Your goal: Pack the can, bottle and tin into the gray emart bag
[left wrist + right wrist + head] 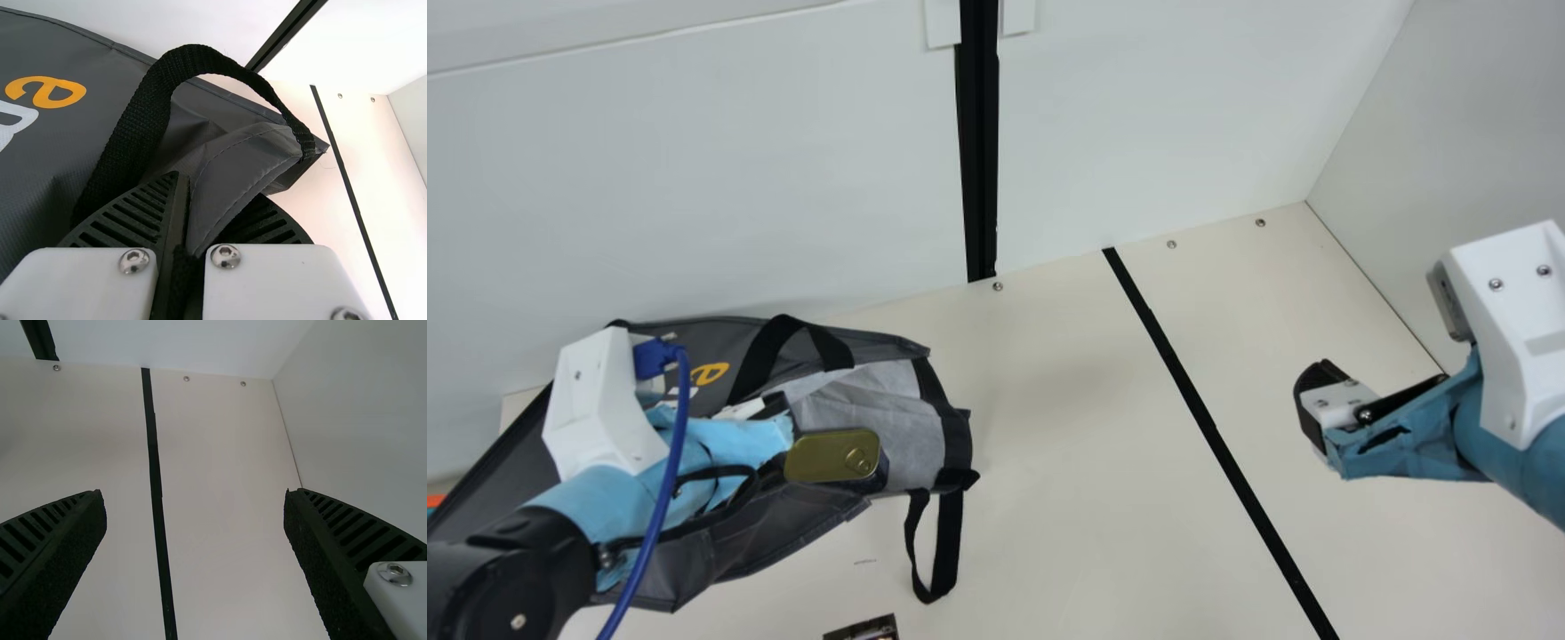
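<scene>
Soft, diffuse light, faint shadows

The left hand (758, 436) is held with its fingers (137, 217) pinched close together. The right hand (1314, 396), well apart, is held with fingers spread wide.

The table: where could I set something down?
Bare table runs between the gray bag and the black strip, and from the strip to the right gripper. It is crowded at left, where the left arm, bag and gold tin overlap.
</scene>
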Robot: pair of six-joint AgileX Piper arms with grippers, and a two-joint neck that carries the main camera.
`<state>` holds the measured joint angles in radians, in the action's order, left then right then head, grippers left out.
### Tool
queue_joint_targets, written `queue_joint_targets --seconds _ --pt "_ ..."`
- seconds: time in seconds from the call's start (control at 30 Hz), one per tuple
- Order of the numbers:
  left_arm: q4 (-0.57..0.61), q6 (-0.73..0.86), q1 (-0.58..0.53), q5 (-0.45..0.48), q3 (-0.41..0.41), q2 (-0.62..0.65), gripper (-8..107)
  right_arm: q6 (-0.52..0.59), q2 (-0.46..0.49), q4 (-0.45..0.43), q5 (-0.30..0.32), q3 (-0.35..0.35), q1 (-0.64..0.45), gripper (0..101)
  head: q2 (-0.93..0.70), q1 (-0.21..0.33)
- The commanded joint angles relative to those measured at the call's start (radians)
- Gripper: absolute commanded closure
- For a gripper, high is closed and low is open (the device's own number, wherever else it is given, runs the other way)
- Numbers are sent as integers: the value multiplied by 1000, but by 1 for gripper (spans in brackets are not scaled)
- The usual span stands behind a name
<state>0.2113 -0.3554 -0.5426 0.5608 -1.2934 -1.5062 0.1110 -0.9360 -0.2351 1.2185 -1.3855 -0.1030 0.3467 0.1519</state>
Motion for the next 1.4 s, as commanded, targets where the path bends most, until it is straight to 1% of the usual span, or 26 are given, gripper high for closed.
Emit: queue_joint_targets --seconds 0.0,0.23,0.47,0.7,1.07,1.37 --pt "0 0 0 0 0 0 89 1 -4 5 -3 -1 4 10 2 23" --pt "0 0 0 0 0 0 89 10 -23 44 -21 6 8 10 2 23" --pt "0 0 0 0 0 0 89 47 -49 105 -43 14 -6 10 2 23" --pt "0 0 0 0 0 0 89 104 -83 193 -61 23 -37 10 2 23" --pt "0 0 0 0 0 0 89 200 -143 350 -73 30 -100 10 2 23" --pt "0 0 0 0 0 0 89 259 -183 422 -89 51 -129 10 2 23"
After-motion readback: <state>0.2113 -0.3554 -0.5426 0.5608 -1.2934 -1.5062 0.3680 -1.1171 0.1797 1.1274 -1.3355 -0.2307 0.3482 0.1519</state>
